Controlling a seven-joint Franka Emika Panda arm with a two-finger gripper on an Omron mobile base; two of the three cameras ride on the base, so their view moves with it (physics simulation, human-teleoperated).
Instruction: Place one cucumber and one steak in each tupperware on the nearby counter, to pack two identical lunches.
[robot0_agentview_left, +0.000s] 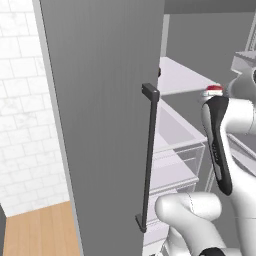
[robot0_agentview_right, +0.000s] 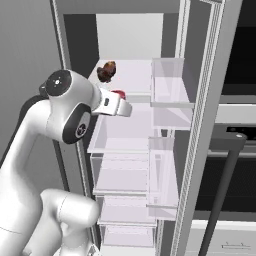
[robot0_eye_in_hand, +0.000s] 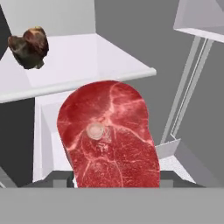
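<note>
Gripper (robot0_eye_in_hand: 116, 186) grasping steak (robot0_eye_in_hand: 109, 135), slab hiding fingers. Brown lumpy food (robot0_eye_in_hand: 28, 47) on fridge shelf (robot0_eye_in_hand: 87, 61) beyond fingers, upper left.

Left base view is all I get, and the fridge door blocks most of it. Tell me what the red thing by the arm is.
Observer: A raw marbled steak with a small round bone, right at the end effector.
Operator: Say whether it is gripped.
Observer: It is gripped; in the hand view the steak covers the fingertips.
Operator: Report what else is in there.
Observer: A dark brown lumpy item sits on the upper shelf, apart from the steak.
</note>
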